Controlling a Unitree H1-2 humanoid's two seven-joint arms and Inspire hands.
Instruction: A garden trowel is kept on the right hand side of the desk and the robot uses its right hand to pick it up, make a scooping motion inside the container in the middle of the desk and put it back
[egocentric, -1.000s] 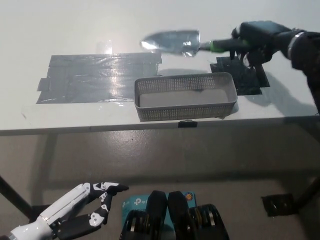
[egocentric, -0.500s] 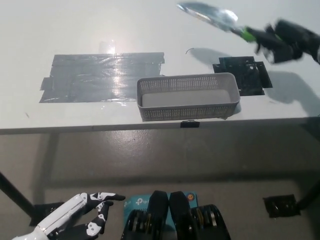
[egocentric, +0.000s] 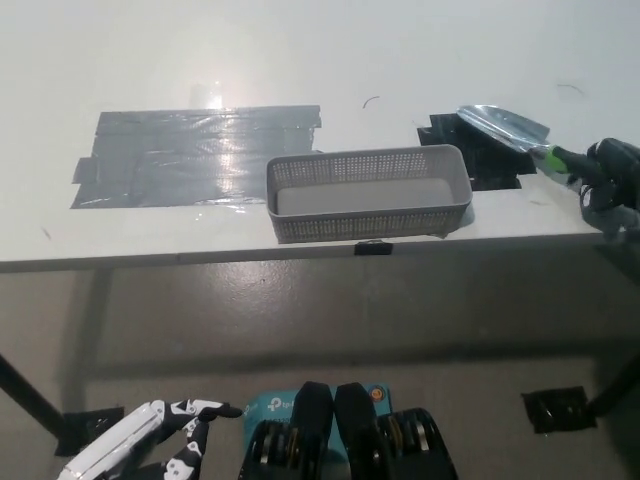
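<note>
The garden trowel (egocentric: 512, 134) has a shiny metal blade and a green-and-black handle. It hangs low over the black tape patch (egocentric: 478, 150) at the desk's right. My black right hand (egocentric: 612, 180) is shut on its handle at the picture's right edge. The grey mesh container (egocentric: 369, 192) stands in the middle of the desk near the front edge, left of the trowel, with a pale bottom and nothing else visible inside. My white left hand (egocentric: 150, 440) rests low at the lower left, below the desk, fingers apart.
A large patch of grey tape (egocentric: 195, 155) covers the white desk (egocentric: 300, 60) left of the container. The desk's front edge runs across the picture's middle. Below it is grey floor with a black floor plate (egocentric: 555, 410) at right.
My right hand has carried the trowel from above and behind the container out to the right and down toward the black tape patch. My left hand has sunk lower.
</note>
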